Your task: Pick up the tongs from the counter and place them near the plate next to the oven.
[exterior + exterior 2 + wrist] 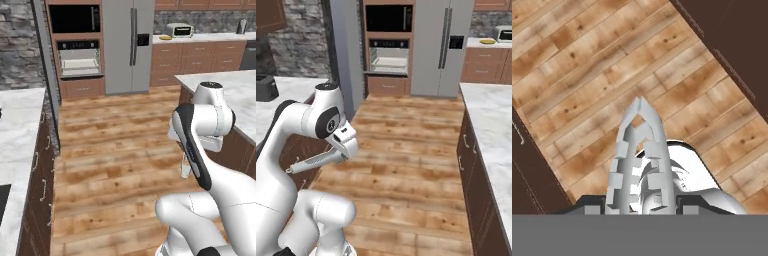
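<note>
My gripper is shut on the tongs, whose two silvery arms run up from the fingers and meet at a tip over the wooden floor. From the right base view the tongs stick out sideways to the left from the hand, low beside the arm. The toaster oven stands on the far back counter, and the plate with its yellow rim lies just left of it. Both show again at the upper right, the oven and the plate. The arm is folded over open floor, far from them.
A marble island with brown cabinets runs along the right. Another marble counter lies on the left. At the back stand a steel fridge and a built-in wall oven. Wooden floor lies between.
</note>
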You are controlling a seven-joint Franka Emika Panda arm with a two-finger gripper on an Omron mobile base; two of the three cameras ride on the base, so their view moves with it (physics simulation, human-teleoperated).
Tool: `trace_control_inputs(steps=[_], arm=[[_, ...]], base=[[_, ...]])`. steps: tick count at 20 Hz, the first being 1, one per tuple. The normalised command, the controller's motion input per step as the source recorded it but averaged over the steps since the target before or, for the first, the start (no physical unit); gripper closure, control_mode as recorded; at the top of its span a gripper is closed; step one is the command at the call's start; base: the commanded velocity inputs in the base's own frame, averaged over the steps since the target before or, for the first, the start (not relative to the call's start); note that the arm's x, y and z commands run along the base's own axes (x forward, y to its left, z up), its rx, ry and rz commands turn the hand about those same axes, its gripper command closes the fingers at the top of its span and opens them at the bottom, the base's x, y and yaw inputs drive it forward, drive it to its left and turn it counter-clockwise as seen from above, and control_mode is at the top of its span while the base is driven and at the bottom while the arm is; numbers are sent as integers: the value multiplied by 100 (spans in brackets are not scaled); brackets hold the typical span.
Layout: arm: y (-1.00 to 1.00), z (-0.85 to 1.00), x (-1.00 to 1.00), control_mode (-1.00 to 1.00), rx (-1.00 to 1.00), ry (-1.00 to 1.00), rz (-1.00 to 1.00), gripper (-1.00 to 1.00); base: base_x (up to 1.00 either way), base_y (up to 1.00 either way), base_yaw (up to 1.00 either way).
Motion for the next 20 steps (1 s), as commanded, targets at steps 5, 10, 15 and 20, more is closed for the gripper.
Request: trace_control_inputs(steps=[5,10,15,20], arm=[[0,0,0,100,0,0,0,100],[0,0,0,100,0,0,0,100],[0,0,0,100,0,0,0,100],[0,0,0,100,0,0,0,100]], base=[[100,28,-14],[100,26,-14],[100,25,-14],[100,25,-14]])
